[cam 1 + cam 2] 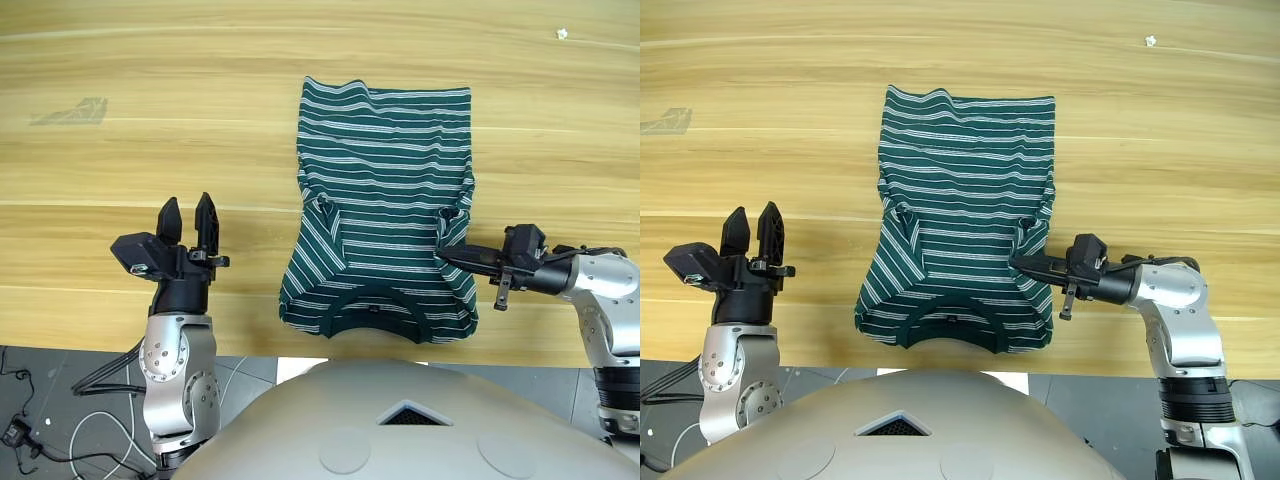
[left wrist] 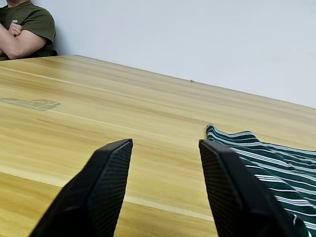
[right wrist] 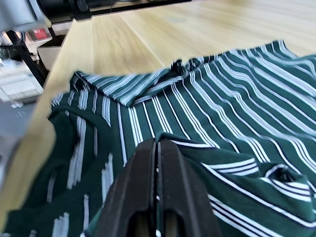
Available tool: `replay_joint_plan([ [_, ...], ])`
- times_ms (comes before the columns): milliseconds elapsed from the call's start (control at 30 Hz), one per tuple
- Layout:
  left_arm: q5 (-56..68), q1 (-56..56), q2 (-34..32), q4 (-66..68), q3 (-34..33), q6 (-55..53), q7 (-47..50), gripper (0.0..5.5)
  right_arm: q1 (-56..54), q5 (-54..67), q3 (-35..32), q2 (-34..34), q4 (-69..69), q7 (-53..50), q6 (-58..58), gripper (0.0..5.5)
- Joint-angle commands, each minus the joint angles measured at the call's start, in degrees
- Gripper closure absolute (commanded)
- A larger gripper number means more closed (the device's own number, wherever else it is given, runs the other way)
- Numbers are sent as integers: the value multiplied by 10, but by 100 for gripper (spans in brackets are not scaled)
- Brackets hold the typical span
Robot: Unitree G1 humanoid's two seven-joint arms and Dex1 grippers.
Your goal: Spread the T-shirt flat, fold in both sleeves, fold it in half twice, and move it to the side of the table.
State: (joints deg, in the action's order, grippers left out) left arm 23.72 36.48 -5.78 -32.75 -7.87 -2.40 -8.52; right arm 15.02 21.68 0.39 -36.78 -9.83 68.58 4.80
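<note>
A dark green T-shirt (image 1: pixel 385 190) with white stripes lies flat on the wooden table (image 1: pixel 150 60), collar toward the near edge and both sleeves folded inward. My right gripper (image 1: pixel 441 252) reaches in from the right at the shirt's right edge, just below the folded sleeve. In the right wrist view its fingers (image 3: pixel 148 187) are pressed together, and a fold of the T-shirt (image 3: pixel 237 98) meets the right gripper (image 3: pixel 157 143) at its tips. My left gripper (image 1: pixel 188 215) is part open and points level, left of the shirt and apart from it, holding nothing. Through the left gripper (image 2: pixel 165 143) the T-shirt's hem corner (image 2: pixel 266 158) is seen.
A small white scrap (image 1: pixel 562 33) lies at the far right of the table and a grey mark (image 1: pixel 70 112) at the far left. The table's near edge runs just below the collar. Bare wood stretches to both sides of the shirt.
</note>
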Motion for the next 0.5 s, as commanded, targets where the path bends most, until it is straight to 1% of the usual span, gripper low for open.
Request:
replay_joint_plan([
  [33, -8, -4, 1, 11, 9, -6, -7, 297, -8, 17, -3, 3, -5, -9, 5, 514],
  [67, -10, -4, 2, 12, 11, -5, -8, 297, -2, 37, -5, -2, -17, 2, 20, 503],
  [167, -11, -6, 1, 17, 11, -5, -10, 297, 12, 87, -4, -14, -42, 27, 57, 434],
  [233, -13, -8, 0, 18, 12, -6, -11, 297, 19, 108, -3, -17, -51, 39, 74, 401],
  [300, -18, -11, -1, 16, 17, -9, -14, 297, 25, 115, 1, -17, -56, 42, 83, 370],
  [400, -50, -15, -16, 15, 29, -6, -20, 297, 21, 111, -9, -10, -47, 32, 73, 301],
  [433, -80, -20, -36, 18, 30, 5, -29, 297, 13, 107, -25, -1, -38, 21, 51, 288],
  [467, -141, -23, -73, 22, 25, 31, -39, 297, -3, 104, -50, 13, -23, 1, 23, 264],
  [500, -228, -32, -127, 40, 14, 73, -42, 297, -11, 77, -78, 26, -5, -23, -45, 252],
])
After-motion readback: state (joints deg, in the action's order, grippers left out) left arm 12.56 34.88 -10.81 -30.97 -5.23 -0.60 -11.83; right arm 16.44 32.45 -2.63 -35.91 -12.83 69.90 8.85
